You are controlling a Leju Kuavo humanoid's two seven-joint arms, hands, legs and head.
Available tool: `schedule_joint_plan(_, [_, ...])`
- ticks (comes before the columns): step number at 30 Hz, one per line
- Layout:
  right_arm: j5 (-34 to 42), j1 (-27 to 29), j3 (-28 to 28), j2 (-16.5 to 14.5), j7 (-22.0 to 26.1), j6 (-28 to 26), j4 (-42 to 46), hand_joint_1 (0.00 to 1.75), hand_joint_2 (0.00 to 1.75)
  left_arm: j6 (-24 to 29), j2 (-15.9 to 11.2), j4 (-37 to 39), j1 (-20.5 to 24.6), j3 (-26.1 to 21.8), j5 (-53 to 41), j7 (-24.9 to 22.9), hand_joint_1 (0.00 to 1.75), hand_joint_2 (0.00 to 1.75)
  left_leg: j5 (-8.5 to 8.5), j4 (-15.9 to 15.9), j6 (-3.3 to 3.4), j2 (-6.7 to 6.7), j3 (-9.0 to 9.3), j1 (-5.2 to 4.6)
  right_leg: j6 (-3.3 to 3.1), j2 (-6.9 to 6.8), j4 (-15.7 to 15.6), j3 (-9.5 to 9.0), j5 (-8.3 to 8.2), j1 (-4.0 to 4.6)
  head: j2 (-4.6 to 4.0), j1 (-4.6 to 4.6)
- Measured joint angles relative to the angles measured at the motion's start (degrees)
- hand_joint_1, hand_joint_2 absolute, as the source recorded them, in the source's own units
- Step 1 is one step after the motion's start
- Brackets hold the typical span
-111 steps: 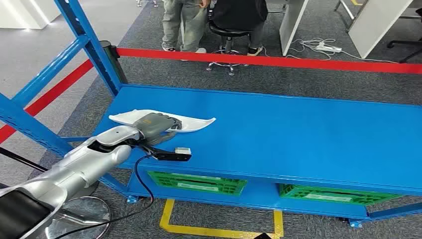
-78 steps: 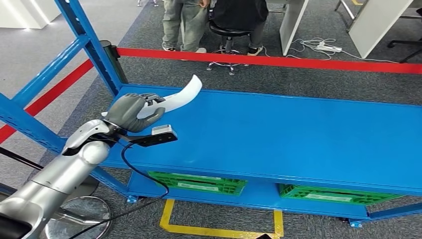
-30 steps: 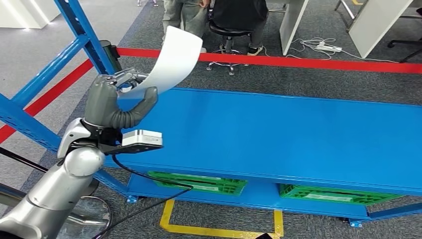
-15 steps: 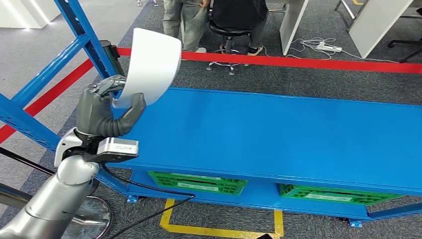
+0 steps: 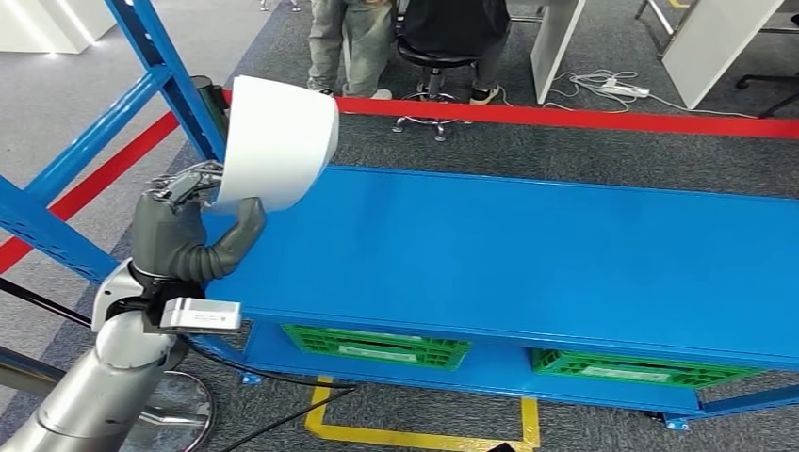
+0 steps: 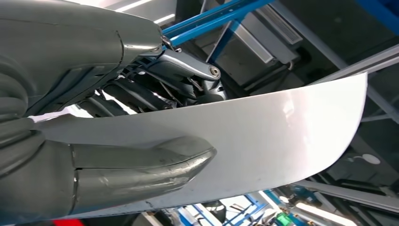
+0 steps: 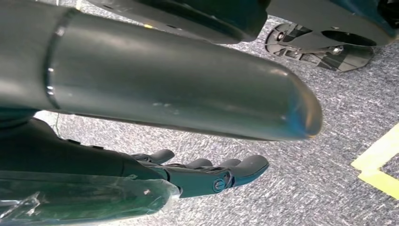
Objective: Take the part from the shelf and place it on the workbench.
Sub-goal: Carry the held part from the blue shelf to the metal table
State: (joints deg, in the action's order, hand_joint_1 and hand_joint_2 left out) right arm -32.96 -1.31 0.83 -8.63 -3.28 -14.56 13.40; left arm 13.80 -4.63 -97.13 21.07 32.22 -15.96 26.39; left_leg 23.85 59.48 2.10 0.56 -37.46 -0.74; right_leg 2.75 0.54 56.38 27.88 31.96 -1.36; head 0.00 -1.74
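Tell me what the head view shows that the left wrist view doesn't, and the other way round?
Only the head view takes in the blue shelf, the green crates beneath it, the red barrier tape and people beyond. Only the left wrist view gives a close look at the thick grey thumb pressed flat against the part. Both show the left hand holding the curved white part, lifted off the shelf.
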Motion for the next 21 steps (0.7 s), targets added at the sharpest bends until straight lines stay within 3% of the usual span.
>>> schedule_joint_plan(2, [0.0,-0.05,0.0,-0.02,0.02,-0.01,0.0,0.0,0.0,-0.03,-0.07,-0.52,-0.05,0.03,0.02,0.09,1.75,1.75,-0.13,-0.76,0.4,-0.05,0.6,0.26,0.28,-0.02,0.65,-0.04,0.74,-0.02,0.0,-0.05])
schedule_joint_plan(3, [0.0,-0.11,0.0,-0.03,0.04,-0.01,0.0,0.0,0.0,-0.11,-0.08,-0.73,-0.05,0.04,0.07,0.15,1.75,1.75,-0.2,-1.13,0.61,-0.09,0.93,0.42,0.36,-0.04,2.57,0.76,1.9,0.03,0.0,-0.14])
schedule_joint_plan(6, [0.02,-0.11,0.0,-0.03,0.05,0.06,0.0,0.0,0.0,-0.86,-0.13,-0.93,-0.36,0.2,0.31,0.49,1.75,1.75,-0.11,-1.34,0.94,-0.17,1.26,0.37,0.3,-0.09,13.78,7.14,6.44,0.12,0.0,-0.27])
schedule_joint_plan(7, [0.05,-0.05,0.0,-0.03,0.04,0.11,0.0,0.0,0.0,-1.17,-0.16,-0.94,-0.58,0.34,0.34,0.66,1.75,1.75,-0.07,-1.33,0.96,-0.15,1.28,0.29,0.24,-0.09,16.17,8.93,6.66,0.13,0.0,-0.25])
schedule_joint_plan(8, [0.08,0.0,0.0,-0.03,0.02,0.16,0.0,0.0,0.0,-1.41,-0.2,-0.98,-0.77,0.5,0.34,0.85,1.75,1.75,-0.02,-1.32,0.97,-0.12,1.3,0.23,0.15,-0.09,16.5,9.76,5.74,0.14,0.0,-0.26])
schedule_joint_plan(9, [0.11,0.01,0.0,-0.03,0.01,0.2,0.0,0.0,0.0,-1.61,-0.23,-1.06,-0.91,0.67,0.33,1.02,1.75,1.75,0.03,-1.3,0.92,-0.09,1.36,0.2,0.02,-0.09,14.59,9.47,3.78,0.14,0.0,-0.26])
schedule_joint_plan(11, [0.14,-0.09,0.0,-0.03,0.0,0.22,0.0,0.0,0.0,-2.04,-0.26,-1.28,-1.01,1.03,0.34,1.27,1.75,1.75,0.19,-1.18,0.61,-0.04,1.47,0.08,-0.35,-0.13,7.26,6.95,-0.84,0.21,0.0,-0.26])
schedule_joint_plan(13, [0.15,-0.19,0.0,-0.03,0.01,0.3,0.0,0.0,0.0,-2.55,-0.3,-1.46,-1.02,1.51,0.35,1.38,1.75,1.75,0.27,-0.99,0.02,-0.01,1.45,-0.1,-0.81,-0.08,2.45,4.87,-3.24,0.31,0.0,-0.2])
schedule_joint_plan(17, [0.2,-0.16,0.02,-0.03,0.15,0.39,0.0,0.0,0.0,-3.17,-0.28,-1.54,-1.03,2.67,0.36,1.39,1.75,1.75,0.61,-0.57,-1.32,-0.02,1.22,0.1,-2.04,0.02,1.53,4.51,-4.13,0.43,0.0,-0.12])
schedule_joint_plan(19, [0.27,-0.28,0.02,-0.03,0.4,0.39,0.0,0.0,0.0,-3.43,-0.21,-1.54,-1.02,3.39,0.34,1.39,1.75,1.75,3.32,2.83,-2.01,-0.06,-0.03,0.3,-2.63,-0.07,1.18,4.43,-4.52,0.28,0.0,0.05])
schedule_joint_plan(21, [0.36,-0.36,0.02,-0.03,0.56,0.38,0.0,0.0,0.0,-3.52,-0.18,-1.52,-1.15,4.14,0.31,1.39,1.75,1.75,7.04,9.57,-2.55,-0.08,-2.6,0.57,-2.8,-0.14,1.17,4.47,-4.61,0.28,0.0,0.18])
